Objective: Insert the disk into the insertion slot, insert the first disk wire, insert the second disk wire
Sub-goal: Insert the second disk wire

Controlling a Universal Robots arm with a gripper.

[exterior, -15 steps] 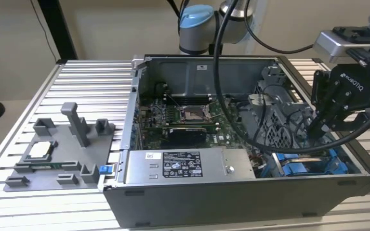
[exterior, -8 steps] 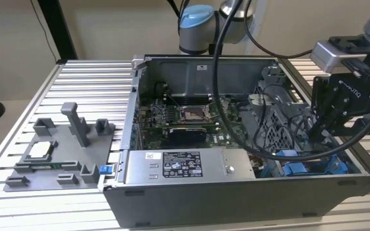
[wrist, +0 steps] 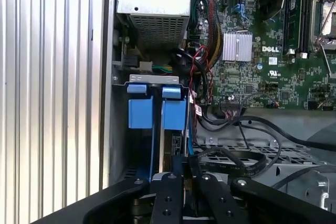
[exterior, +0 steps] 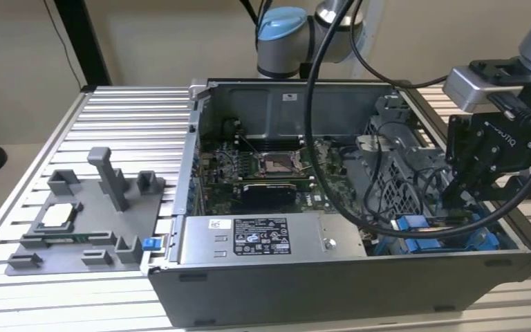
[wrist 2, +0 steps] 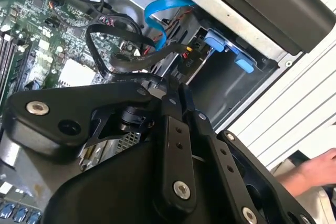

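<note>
My gripper [exterior: 452, 207] reaches down into the open computer case at the exterior view's right, over the insertion slot [exterior: 431, 238] with its blue rails. In both wrist views the fingers are pressed together, and the gripper [wrist 2: 177, 85] is shut on the end of a black looping disk wire [wrist 2: 113, 61]. In the first wrist view the gripper [wrist: 182, 165] hangs just above the slot's blue tabs [wrist: 157, 109]. The same blue tabs [wrist 2: 227, 45] edge the grey bay [wrist 2: 220, 85]. I cannot tell the disk apart from the bay; its label is hidden.
A blue flat cable [wrist 2: 163, 9] and red-black wire bundles [wrist: 202, 72] crowd the slot. The labelled power-supply box [exterior: 261, 238] lies beside it and the motherboard [exterior: 265, 169] behind. A grey fixture [exterior: 81, 214] sits on the table at the exterior view's left. A hand [wrist 2: 315, 171] shows outside the case.
</note>
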